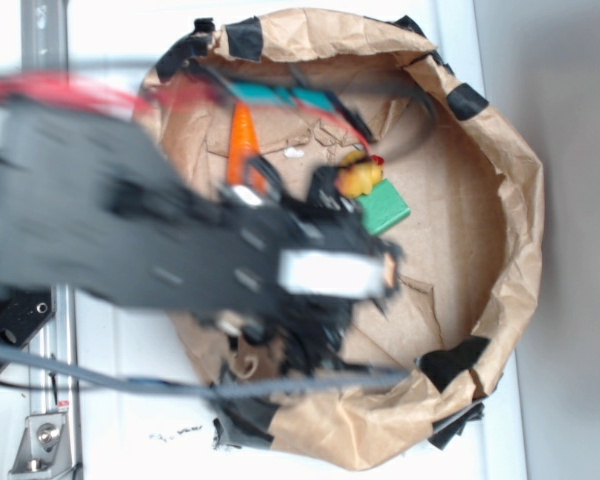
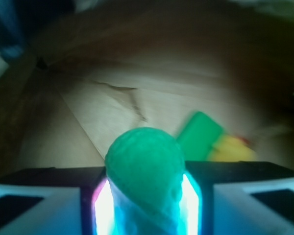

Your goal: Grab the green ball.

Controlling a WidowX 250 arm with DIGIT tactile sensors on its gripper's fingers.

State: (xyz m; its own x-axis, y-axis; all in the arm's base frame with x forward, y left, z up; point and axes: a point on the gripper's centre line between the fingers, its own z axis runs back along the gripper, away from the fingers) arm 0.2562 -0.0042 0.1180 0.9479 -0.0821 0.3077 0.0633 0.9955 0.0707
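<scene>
Wrist view: the green ball [image 2: 146,169] sits clamped between the two fingers of the gripper [image 2: 147,205].

The ball's dimpled mint surface fills the gap between the fingers, touching the glowing inner face of each finger [image 2: 104,208] on either side, with its rounded top rising past their tips. Beyond the gripper and off to its right lies the flat green block [image 2: 200,134], tilted, with the yellow duck [image 2: 230,148] just beside it on its far right; both are blurred. Creased brown cardboard [image 2: 112,107] spreads beneath and ahead of the gripper. In the exterior view the blurred black arm [image 1: 130,220] reaches across the paper-walled bin [image 1: 510,200], and the ball itself cannot be made out there; the orange carrot [image 1: 242,145] lies just beyond the arm, near the bin's far wall.
</scene>
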